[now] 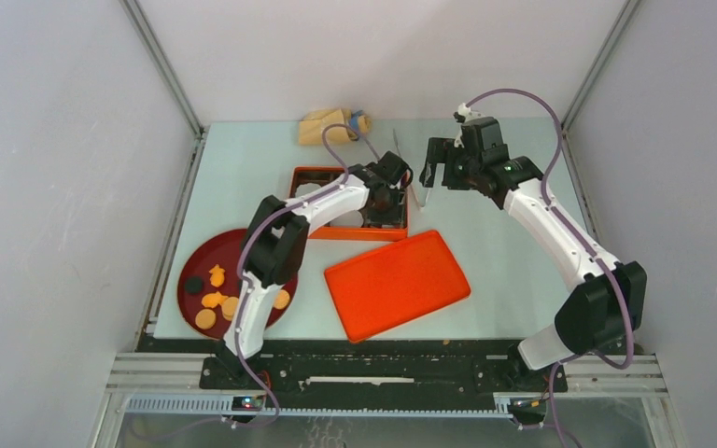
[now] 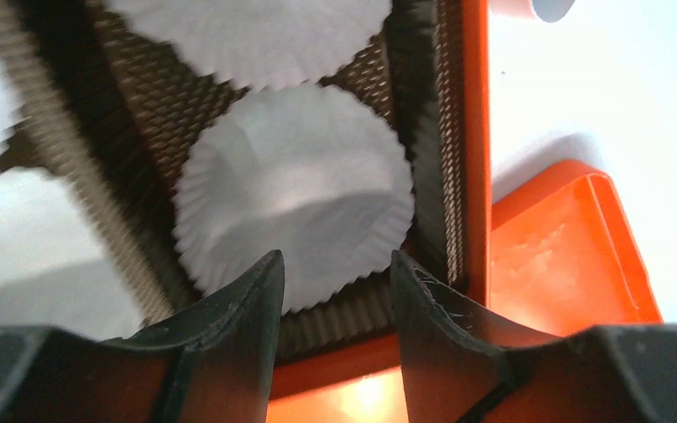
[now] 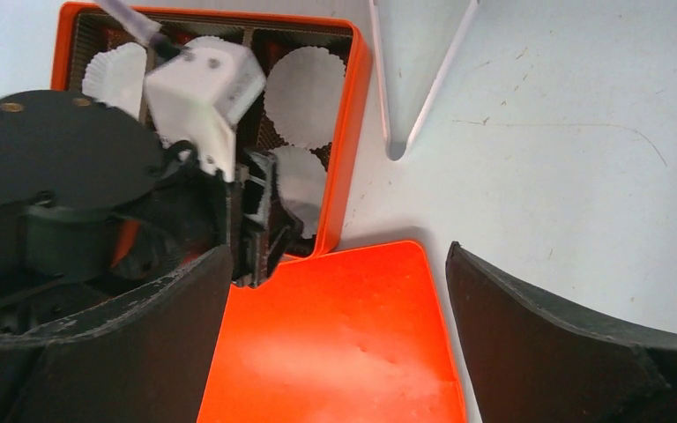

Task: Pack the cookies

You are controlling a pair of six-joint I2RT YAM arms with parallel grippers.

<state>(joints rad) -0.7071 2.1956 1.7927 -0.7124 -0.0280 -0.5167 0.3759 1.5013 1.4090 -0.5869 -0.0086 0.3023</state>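
Several cookies lie on the dark red plate at the front left: orange-tan discs, two irregular orange pieces and a dark disc. The orange box holds white paper liners. My left gripper hangs open and empty over the box's right side, just above a liner in the left wrist view, where the gripper holds nothing. My right gripper is wide open and empty above the table right of the box; it also shows in the right wrist view.
The orange lid lies flat in front of the box; it also shows in the right wrist view. Metal tongs lie right of the box. A tan bag sits at the back edge.
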